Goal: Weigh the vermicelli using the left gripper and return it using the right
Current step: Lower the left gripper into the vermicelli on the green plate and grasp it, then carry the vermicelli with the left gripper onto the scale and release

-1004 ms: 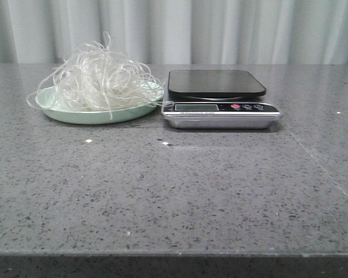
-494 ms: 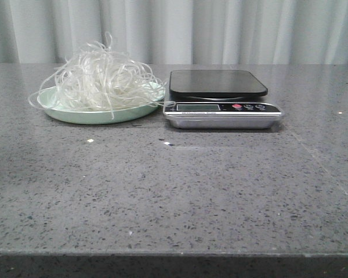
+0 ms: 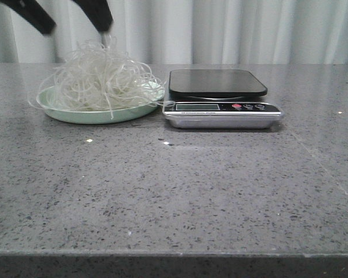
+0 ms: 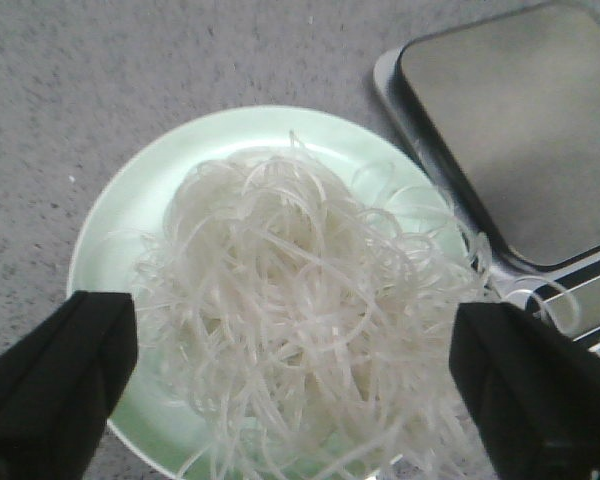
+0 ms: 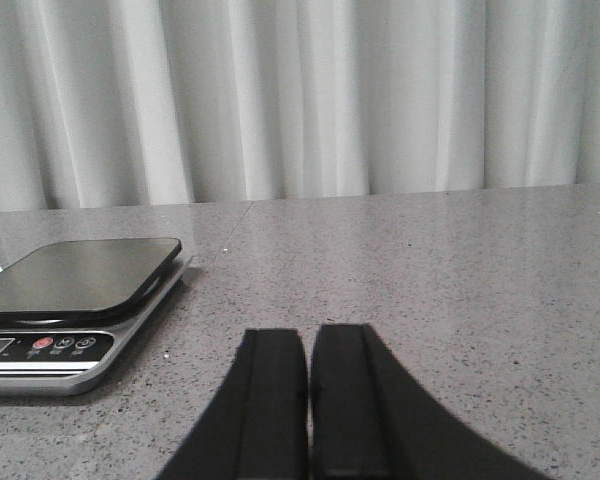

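Nearest, bare speckled grey counter (image 3: pixel 180 191) is stretching back to a pale green plate (image 3: pixel 64 113), where the vermicelli (image 3: pixel 101 81) is sitting heaped, just beside a digital kitchen scale (image 3: pixel 220 107). Above the heap, the left pincer (image 3: pixel 66 16) is hanging spread wide, gripping nothing. Off to the right, the right pincer (image 5: pixel 309 400) is sitting low, fingers pressed together and empty.

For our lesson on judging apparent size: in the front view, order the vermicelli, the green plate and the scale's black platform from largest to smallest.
1. Vermicelli and green plate: similar width, not ranked; the vermicelli stands taller.
2. Black platform: narrower than either.
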Controlling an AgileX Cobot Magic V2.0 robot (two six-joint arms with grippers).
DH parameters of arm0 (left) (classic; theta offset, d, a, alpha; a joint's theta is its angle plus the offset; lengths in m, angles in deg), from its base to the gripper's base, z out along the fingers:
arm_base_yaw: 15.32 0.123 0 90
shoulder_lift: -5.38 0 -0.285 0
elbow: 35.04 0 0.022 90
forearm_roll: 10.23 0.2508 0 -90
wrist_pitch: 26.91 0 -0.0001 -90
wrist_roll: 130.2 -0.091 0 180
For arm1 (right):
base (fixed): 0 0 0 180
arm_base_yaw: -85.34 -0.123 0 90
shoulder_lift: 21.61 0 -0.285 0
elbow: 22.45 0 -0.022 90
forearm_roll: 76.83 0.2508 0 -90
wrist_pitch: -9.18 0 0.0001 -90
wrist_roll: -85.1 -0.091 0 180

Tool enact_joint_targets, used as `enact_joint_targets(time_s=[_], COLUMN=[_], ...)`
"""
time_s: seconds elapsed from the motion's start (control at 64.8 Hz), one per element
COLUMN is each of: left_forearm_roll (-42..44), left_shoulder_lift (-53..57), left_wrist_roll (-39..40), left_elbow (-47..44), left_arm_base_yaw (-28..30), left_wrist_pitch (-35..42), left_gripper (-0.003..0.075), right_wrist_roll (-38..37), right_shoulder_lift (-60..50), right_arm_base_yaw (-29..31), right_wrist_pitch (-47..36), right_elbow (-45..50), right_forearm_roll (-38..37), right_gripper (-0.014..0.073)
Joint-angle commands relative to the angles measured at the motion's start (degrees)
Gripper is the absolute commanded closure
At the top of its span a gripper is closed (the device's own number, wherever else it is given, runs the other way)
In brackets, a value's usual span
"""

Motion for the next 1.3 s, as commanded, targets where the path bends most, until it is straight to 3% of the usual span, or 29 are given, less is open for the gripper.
enact_joint_targets(time_s=[0.0, 0.154, 0.247, 0.34, 0.432, 0.448, 0.479, 0.556, 0.68, 0.865, 1.019, 1.282], left_forearm_roll=[-1.06, -1.06, -1.15, -1.15, -1.15, -1.15, -1.15, -1.39, -2.03, -2.75, -2.75, -2.41], left_shoulder_lift=[-4.08, -10.46, -12.44, -12.64, -12.64, -12.64, -12.64, -12.53, -12.03, -12.51, -14.71, -21.67], left_wrist_roll=[1.67, 2.21, 3.29, 3.35, 3.35, 3.35, 3.25, 3.24, 3.24, 3.24, 3.24, 3.24], left_elbow=[6.34, 10.24, 11.24, 11.24, 12.26, 12.76, 13.4, 16.03, 21.97, 32.7, 36.17, 37.28], left_arm_base_yaw=[-0.39, -0.39, -0.39, -0.39, -0.39, -0.39, -0.39, -0.8, -2.72, -8.39, -12.49, -14.35], left_wrist_pitch=[-3.33, -8.39, -10.05, -9.92, -10.05, -10.11, -10.17, -10.51, -9.78, -4.79, 0.19, 0.27], left_gripper=[0.0038, 0.005, 0.0104, 0.026, 0.0524, 0.0596, 0.0617, 0.0554, 0.0597, 0.0594, 0.0594, 0.0557], right_wrist_roll=[0.41, 0.41, 0.41, 0.41, 0.41, 0.41, 0.41, 0.41, 0.41, 0.41, 0.41, 0.41], right_shoulder_lift=[-0.98, -0.98, -0.98, -0.98, -0.98, -0.98, -0.98, -0.98, -0.98, -0.98, -0.98, -0.98], right_arm_base_yaw=[0.18, 0.18, 0.18, 0.18, 0.18, 0.18, 0.18, 0.18, 0.18, 0.18, 0.18, 0.18], right_wrist_pitch=[-4.94, -4.94, -4.94, -4.94, -4.94, -4.94, -4.94, -4.94, -4.94, -4.94, -4.94, -4.94], right_elbow=[-0.42, -0.42, -0.42, -0.42, -0.42, -0.42, -0.42, -0.42, -0.42, -0.42, -0.42, -0.42], right_forearm_roll=[-0.35, -0.35, -0.35, -0.35, -0.35, -0.35, -0.35, -0.35, -0.35, -0.35, -0.35, -0.35], right_gripper=[0.0405, 0.0405, 0.0405, 0.0405, 0.0405, 0.0405, 0.0405, 0.0405, 0.0405, 0.0405, 0.0405, 0.0405])
